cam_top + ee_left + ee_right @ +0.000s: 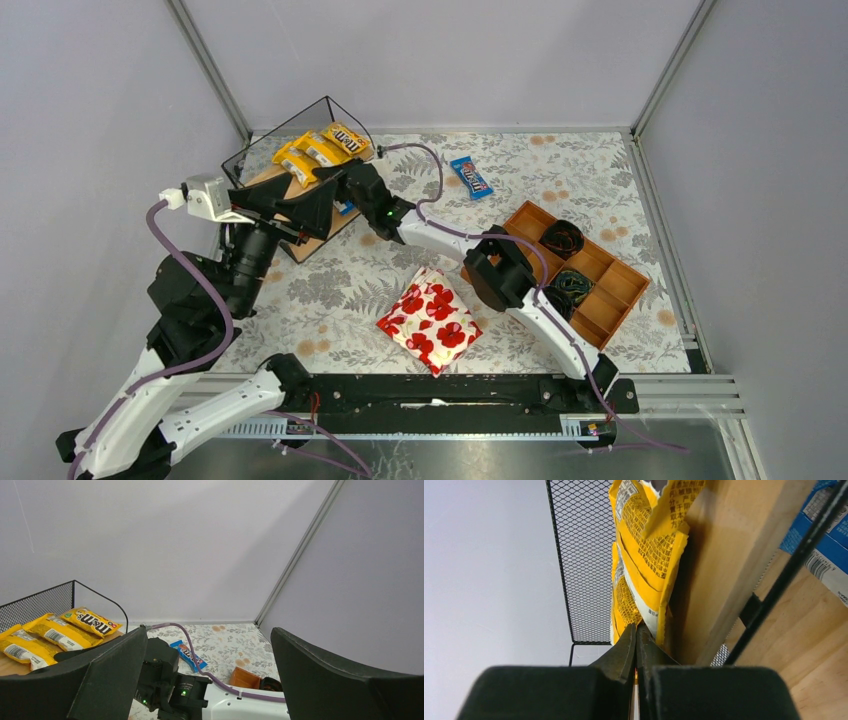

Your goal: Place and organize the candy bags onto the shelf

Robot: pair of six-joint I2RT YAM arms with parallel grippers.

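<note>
Right gripper (636, 630), jaws pressed together, touches the yellow candy bags (644, 555) on the shelf (724, 555); I'd nudge them gently, keeping them flat. Left gripper (209, 645) hangs spread wide; one blue bag (470, 177) lies beyond the shelf.

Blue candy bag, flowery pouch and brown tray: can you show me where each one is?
blue candy bag (470, 177): top view, middle of the packet.
flowery pouch (429, 320): top view, middle of its front.
brown tray (526, 216): top view, bare compartment at its far end.

Three yellow candy bags (322, 150) lie on the shelf (312, 243).
</note>
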